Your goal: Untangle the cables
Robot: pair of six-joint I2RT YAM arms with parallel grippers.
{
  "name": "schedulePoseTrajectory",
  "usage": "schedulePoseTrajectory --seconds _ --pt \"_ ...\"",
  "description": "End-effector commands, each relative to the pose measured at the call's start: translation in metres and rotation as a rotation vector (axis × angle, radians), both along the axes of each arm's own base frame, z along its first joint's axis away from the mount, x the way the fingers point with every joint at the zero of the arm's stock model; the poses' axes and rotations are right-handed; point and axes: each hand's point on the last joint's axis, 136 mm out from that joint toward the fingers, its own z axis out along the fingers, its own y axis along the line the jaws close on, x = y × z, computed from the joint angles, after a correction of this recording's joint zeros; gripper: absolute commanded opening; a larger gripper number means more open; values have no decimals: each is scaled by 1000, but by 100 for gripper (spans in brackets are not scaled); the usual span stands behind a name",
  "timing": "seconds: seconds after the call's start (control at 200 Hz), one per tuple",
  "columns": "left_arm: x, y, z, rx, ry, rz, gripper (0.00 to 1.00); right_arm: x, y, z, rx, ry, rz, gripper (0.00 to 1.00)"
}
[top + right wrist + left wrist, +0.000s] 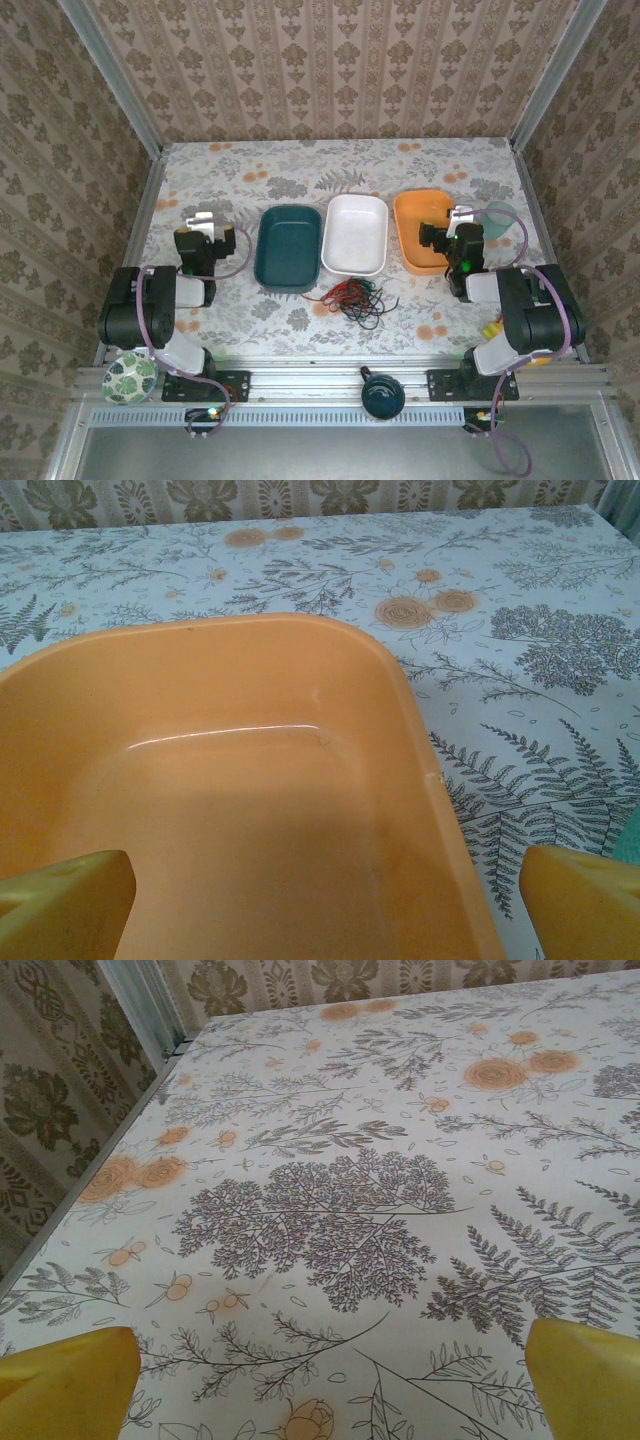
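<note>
The cables lie in one tangled bunch of thin red, black and green wires on the flowered table, just in front of the white and teal trays. My left gripper sits left of the teal tray, open, its yellow fingertips wide apart over bare tablecloth. Over the near right part of the orange tray hangs my right gripper, open too, its yellow fingertips spread with nothing between them. Both grippers are well away from the bunch.
Three trays stand in a row: teal, white, orange, all bare inside. A pale green cup sits right of the orange tray. Metal frame rails and wallpapered walls bound the table.
</note>
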Motion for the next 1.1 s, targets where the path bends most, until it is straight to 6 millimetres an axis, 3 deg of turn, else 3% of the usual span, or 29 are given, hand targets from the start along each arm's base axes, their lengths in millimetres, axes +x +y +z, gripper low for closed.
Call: schedulePoseTrajectory --seconds 0.0,0.23,0.28,0.345,0.37,0.44,0.535,0.6,0.665,0.75,0.805,0.85,0.955,1.09 --pt "7 -4 9 -1 -12 -33 100 6 2 10 -2 -23 18 100" --pt "7 -3 8 -3 -10 -32 100 5 2 11 7 -28 26 100" --pt "10 -9 9 -11 8 -71 100 8 1 20 8 -32 17 97" --pt "16 -14 22 -23 99 -105 100 8 -5 35 23 45 -27 93" --pt "20 -7 30 -44 170 -46 100 6 -10 49 38 71 -66 89" --pt "22 10 50 -45 309 86 100 -3 -15 61 61 135 -133 82" --pt "17 12 81 -20 243 190 100 -14 12 82 77 112 -85 82" --pt "8 -10 97 -111 222 129 100 -24 46 88 91 140 17 81" --pt "-8 -44 107 -170 208 59 100 -40 93 91 102 202 177 80" --pt "-36 -118 107 -241 199 -169 100 -76 159 91 130 313 435 79" --pt "-61 -171 98 -301 237 -353 100 -109 198 88 158 387 604 79" --pt "-78 -202 87 -344 293 -461 100 -134 222 85 178 441 704 79" --pt "-108 -251 63 -404 398 -609 100 -166 245 74 194 518 786 73" --pt "-125 -274 46 -327 464 -659 100 -171 244 55 191 566 774 61"
